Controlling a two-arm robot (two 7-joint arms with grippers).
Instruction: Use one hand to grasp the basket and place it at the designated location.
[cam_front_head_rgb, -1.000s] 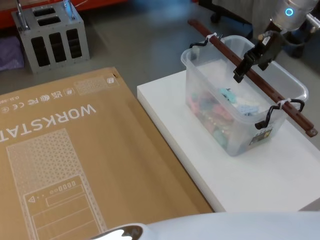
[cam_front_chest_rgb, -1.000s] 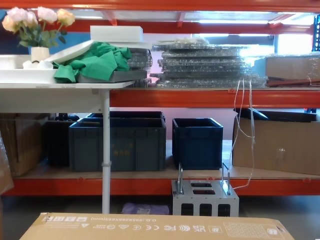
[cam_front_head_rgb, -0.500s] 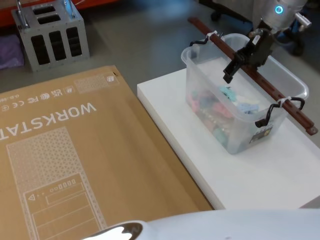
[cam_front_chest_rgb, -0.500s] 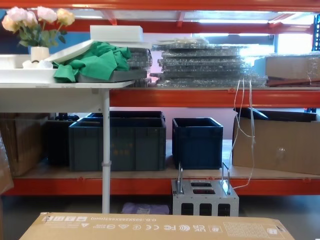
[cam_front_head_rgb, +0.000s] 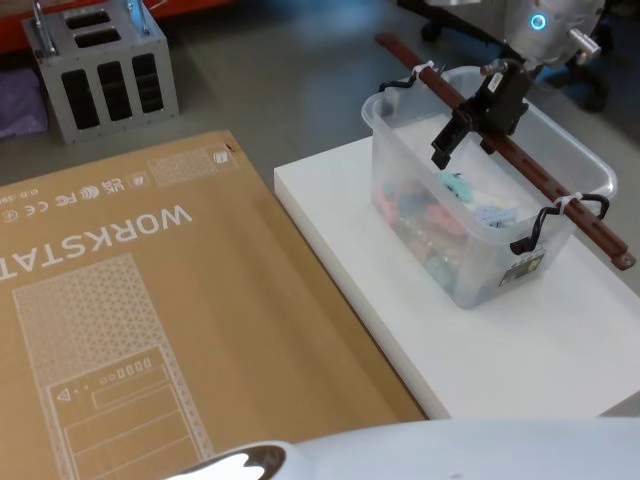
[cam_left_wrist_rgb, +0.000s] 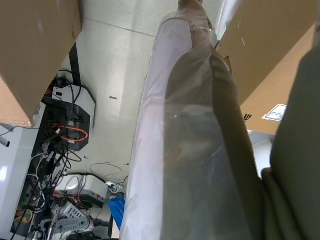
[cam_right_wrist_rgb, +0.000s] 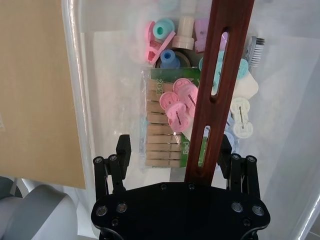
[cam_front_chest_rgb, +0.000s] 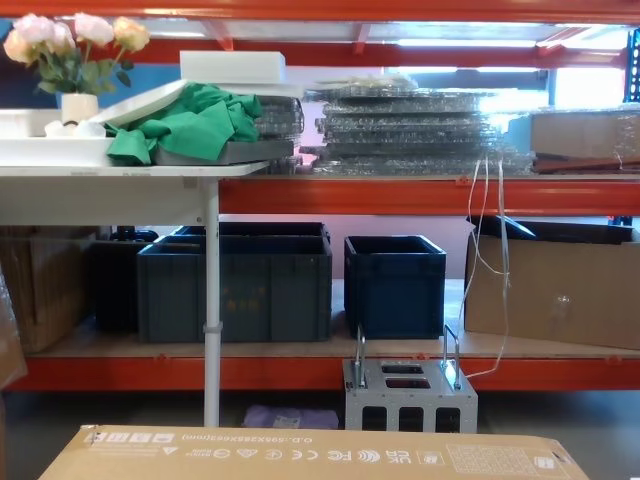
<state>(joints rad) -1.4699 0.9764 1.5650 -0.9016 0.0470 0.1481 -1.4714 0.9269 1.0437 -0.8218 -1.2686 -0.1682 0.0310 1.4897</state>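
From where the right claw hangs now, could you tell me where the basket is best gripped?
Take the brown handle bar near its middle, coming from above. It is a flat, slotted strip across the top of the basket, and the open right claw hangs with a finger on either side, so closing should pinch it.

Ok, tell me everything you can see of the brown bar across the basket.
The dark brown wooden-looking flat bar has long slots along it. It lies diagonally across the clear plastic basket, overhanging both ends, tied by white zip ties to black clip handles. The right end effector straddles it, fingers open.
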